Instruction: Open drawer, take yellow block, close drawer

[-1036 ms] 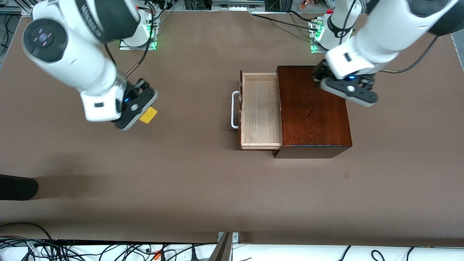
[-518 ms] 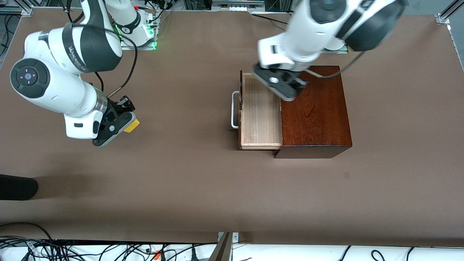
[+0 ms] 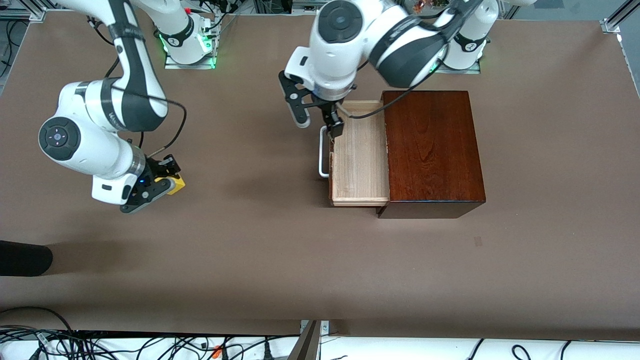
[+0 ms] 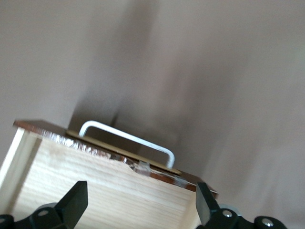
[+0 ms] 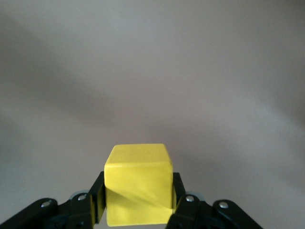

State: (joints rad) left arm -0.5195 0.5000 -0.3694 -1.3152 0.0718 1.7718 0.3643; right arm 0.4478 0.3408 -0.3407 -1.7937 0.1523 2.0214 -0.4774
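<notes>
The drawer [image 3: 360, 160] is pulled out of the dark red-brown wooden box [image 3: 432, 150]; its pale inside shows nothing in it. The white handle [image 3: 323, 152] faces the right arm's end of the table. My left gripper [image 3: 319, 126] is open over the drawer's handle end. In the left wrist view its fingers [image 4: 72, 204] frame the drawer's pale floor [image 4: 95, 179] and the handle [image 4: 128, 137]; the left gripper [image 4: 138, 210] holds nothing. My right gripper [image 3: 167, 181] is shut on the yellow block [image 3: 176, 185], well above the bare table, well away from the box. The right wrist view shows the block [image 5: 138, 188] between the fingers [image 5: 96, 200].
A dark rounded object [image 3: 25, 257] lies at the table's edge at the right arm's end, nearer to the front camera. Cables run along the near edge. A small dark mark [image 3: 478, 241] is on the table, nearer to the camera than the box.
My left arm has swung from over the box top to over the drawer's handle end. My right gripper has come lower with the yellow block, toward the front camera.
</notes>
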